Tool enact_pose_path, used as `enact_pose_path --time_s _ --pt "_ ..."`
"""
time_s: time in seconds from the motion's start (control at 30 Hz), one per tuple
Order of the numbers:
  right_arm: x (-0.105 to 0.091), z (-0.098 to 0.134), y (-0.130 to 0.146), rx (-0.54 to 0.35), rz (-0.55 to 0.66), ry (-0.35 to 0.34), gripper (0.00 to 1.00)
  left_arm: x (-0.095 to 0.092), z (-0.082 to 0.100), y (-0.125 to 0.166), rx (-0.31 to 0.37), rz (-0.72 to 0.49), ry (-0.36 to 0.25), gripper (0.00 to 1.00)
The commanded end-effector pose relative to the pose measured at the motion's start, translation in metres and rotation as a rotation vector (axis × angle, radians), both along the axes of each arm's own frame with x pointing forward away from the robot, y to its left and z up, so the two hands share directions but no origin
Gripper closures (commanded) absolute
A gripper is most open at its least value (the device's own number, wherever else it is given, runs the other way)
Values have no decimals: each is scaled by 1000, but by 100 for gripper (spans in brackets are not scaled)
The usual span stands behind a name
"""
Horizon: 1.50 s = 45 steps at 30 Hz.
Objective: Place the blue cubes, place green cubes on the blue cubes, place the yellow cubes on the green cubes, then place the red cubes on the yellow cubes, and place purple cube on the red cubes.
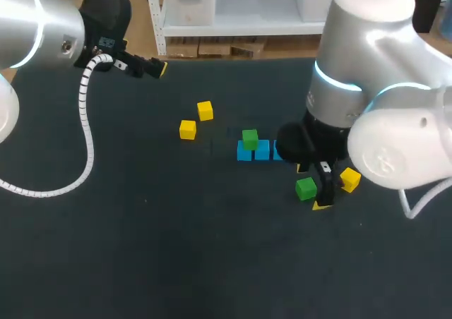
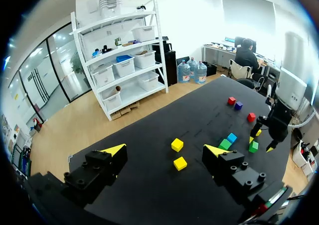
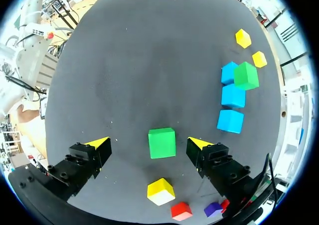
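**Right claw released astride a loose green cube**

My right claw [image 3: 148, 142] is released. Its fingers stand on either side of a loose green cube [image 3: 162, 143] on the table [image 3: 124, 60], with a gap showing on each side. A yellow cube [image 3: 160, 191], a red cube [image 3: 181, 211] and a purple cube [image 3: 213, 208] lie near it on the wrist side. Ahead, three blue cubes [image 3: 233, 95] form a row, and a second green cube [image 3: 245, 75] sits on the far end one. Two more yellow cubes [image 3: 243, 38] lie beyond the row. My left claw [image 2: 164, 150] is released and empty, well apart from all the cubes.
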State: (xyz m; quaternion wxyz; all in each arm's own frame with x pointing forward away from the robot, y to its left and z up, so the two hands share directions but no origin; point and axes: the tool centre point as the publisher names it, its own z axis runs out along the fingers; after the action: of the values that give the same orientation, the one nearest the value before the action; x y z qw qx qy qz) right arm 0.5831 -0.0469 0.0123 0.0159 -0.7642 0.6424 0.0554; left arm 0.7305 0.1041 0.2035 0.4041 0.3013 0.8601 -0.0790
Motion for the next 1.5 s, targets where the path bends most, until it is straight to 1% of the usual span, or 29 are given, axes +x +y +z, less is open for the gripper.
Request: enact_pose_path --time_s 0.03,0.07,0.1,0.13,0.2,0.23,0.33,0.37,0.4,0.5,0.53,0.57,0.6,0.67,0.7,0.73,0.77,0.83,0.87,0.9,0.93,0.97,1.07,1.1,1.13,1.17,1.2,1.37,1.5 --pt "5 -2 2 -9 13 50 25 0 0 1 -1 -2 0 0" --pt "5 -2 2 -9 13 50 27 0 0 1 -1 -2 0 0" --pt "5 -2 2 -11 15 50 35 0 0 1 -1 -2 0 0" --pt "6 -2 1 -12 16 51 38 0 0 1 -1 -2 0 0" --pt "6 -3 1 -12 17 53 41 0 0 1 -1 -2 0 0" --pt "7 -3 0 -12 20 55 50 0 0 1 -1 -2 0 0" --pt "7 -4 0 -11 21 60 51 0 0 1 -1 -2 0 0" --pt "7 -4 0 -10 21 62 50 0 0 1 -1 -2 0 0" --pt "7 -4 0 -8 22 63 47 0 0 1 -1 -2 0 0" --pt "7 -4 0 -6 26 67 23 0 0 1 -1 -2 0 0" --pt "7 -5 0 -7 27 67 17 0 0 1 -1 -2 0 0" --pt "7 -5 0 -10 27 66 16 0 0 1 -1 -2 0 0" --pt "8 -5 0 -15 26 61 51 0 0 1 -1 -2 0 0" --pt "9 -5 -1 -12 23 58 67 0 0 1 -1 -2 0 0" --pt "9 -5 -1 -12 22 56 73 0 0 1 -1 -2 0 0" --pt "9 -4 0 -11 21 54 91 0 0 1 -1 -2 0 0" --pt "9 -4 0 -9 20 53 100 0 0 1 -1 -2 0 0" --pt "8 -4 1 -7 19 55 100 0 0 1 -1 -2 0 0" --pt "7 -4 2 -5 20 60 98 0 0 1 -1 -2 0 0" --pt "7 -4 2 -5 21 62 90 0 0 1 -1 -2 0 0" --pt "6 -5 3 -6 22 63 76 0 0 1 -1 -2 0 0" --pt "5 -5 3 -7 24 65 72 0 0 1 -1 -2 0 0" --pt "5 -5 3 -15 25 64 74 0 0 1 -1 -2 0 0" --pt "5 -5 3 -16 25 62 78 0 0 1 -1 -2 0 0" --pt "5 -6 3 -12 20 64 80 0 0 1 -1 -2 0 0" --pt "5 -5 3 -9 18 66 63 0 0 1 -1 -2 0 0" --pt "6 -3 3 0 0 66 0 0 0 1 -1 -2 0 0" --pt "11 2 1 4 -15 54 0 0 0 1 -1 -2 0 0" --pt "7 6 2 -6 0 57 0 0 0 1 -1 -2 0 0"
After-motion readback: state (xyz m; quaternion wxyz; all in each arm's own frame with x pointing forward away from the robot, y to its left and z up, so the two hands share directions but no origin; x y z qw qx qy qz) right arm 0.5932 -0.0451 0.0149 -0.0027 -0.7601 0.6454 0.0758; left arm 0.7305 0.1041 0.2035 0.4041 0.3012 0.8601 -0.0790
